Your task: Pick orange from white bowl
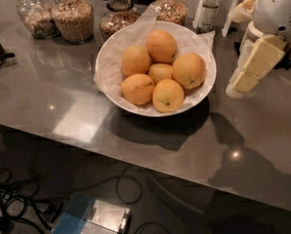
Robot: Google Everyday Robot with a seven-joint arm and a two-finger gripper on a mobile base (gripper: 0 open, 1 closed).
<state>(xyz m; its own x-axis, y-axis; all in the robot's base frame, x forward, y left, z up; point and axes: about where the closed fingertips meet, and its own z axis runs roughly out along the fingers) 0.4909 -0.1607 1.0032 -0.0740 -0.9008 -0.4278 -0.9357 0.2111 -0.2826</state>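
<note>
A white bowl (108,57) stands on the grey bench (48,96), a little behind its middle. It is lined with crinkled white paper (200,39) that sticks up past the rim at the back. Six oranges lie piled inside it. The right orange (188,70) rests against the paper on the side nearest the robot arm and shows a small dark dot low on its skin. The front orange (168,95) touches it and also carries a dark dot. A smaller, paler orange (160,72) sits in the middle of the pile, with the other three around it at the left and the back.

The end effector (239,86) hangs over the bench just right of the bowl, outside the rim and apart from the fruit. It slants down and to the left from the white arm (280,9) in the upper right corner. It holds nothing, and whether it is wide or narrow cannot be told from this angle.

Behind the bowl stand glass jars (73,17) filled with grains, and a bottle (209,11) to their right. Below the bench's front edge, cables (9,199) lie on the floor beside a small box (94,217).
</note>
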